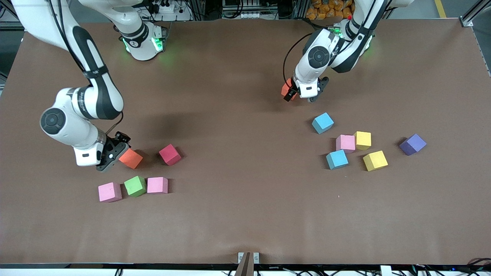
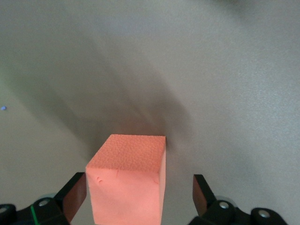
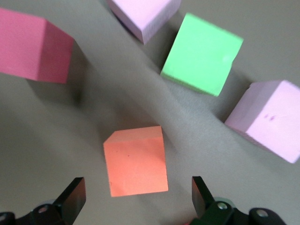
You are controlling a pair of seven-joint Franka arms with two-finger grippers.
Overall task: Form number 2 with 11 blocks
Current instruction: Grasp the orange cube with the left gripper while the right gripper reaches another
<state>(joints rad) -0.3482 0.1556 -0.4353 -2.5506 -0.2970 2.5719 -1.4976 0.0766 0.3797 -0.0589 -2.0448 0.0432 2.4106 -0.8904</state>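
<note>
Foam, matte and pitted on its faces, makes up every cube, so each should be light, slightly yielding and unlikely to slip; flat, parallel side faces are the sensible place to pinch. No digit 2 exists yet: the blocks lie scattered in 2 groups on the tabletop.

The left hand stands wide around an orange cube, fingers apart from its sides. The right hand also stands wide, just beside the second orange cube, near a crimson cube.

Hidden: the left arm covers most of its cube in the front view. Only 1 crimson cube is fully visible.
</note>
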